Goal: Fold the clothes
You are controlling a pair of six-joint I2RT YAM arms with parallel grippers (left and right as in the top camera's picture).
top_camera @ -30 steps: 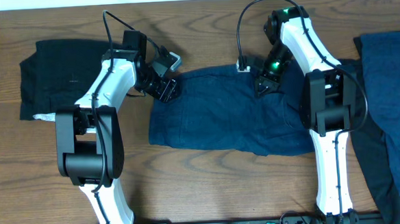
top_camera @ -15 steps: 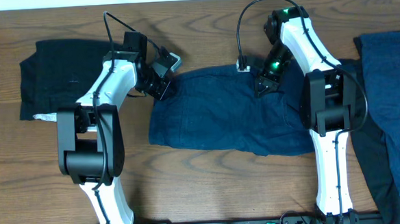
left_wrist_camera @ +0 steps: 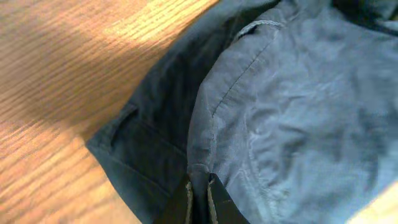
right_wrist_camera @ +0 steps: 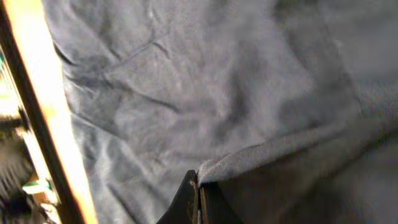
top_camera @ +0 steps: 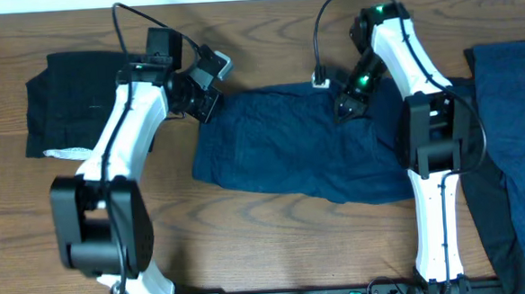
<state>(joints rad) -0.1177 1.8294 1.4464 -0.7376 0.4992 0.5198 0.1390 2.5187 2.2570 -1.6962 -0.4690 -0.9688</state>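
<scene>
A dark navy garment [top_camera: 299,150] lies spread across the middle of the table. My left gripper [top_camera: 208,103] is at its upper left corner. In the left wrist view that gripper [left_wrist_camera: 199,194] is shut on a pinched fold of the navy cloth [left_wrist_camera: 292,106]. My right gripper [top_camera: 343,107] sits on the garment's upper edge, right of centre. Seen from the right wrist, this gripper [right_wrist_camera: 199,198] is shut on a raised edge of the cloth [right_wrist_camera: 186,87]. A folded black garment [top_camera: 67,103] lies at the far left with a white bit [top_camera: 60,154] at its lower edge.
Another navy garment [top_camera: 513,125] lies at the right edge, over a darker one [top_camera: 491,216] that runs toward the front. Both arm bases stand at the front edge. Bare wooden table [top_camera: 277,245] shows in front of the middle garment.
My left gripper has shut on the navy garment's upper left corner and lifted, tugging that corner with it. The right gripper has stayed shut, nearly still.
</scene>
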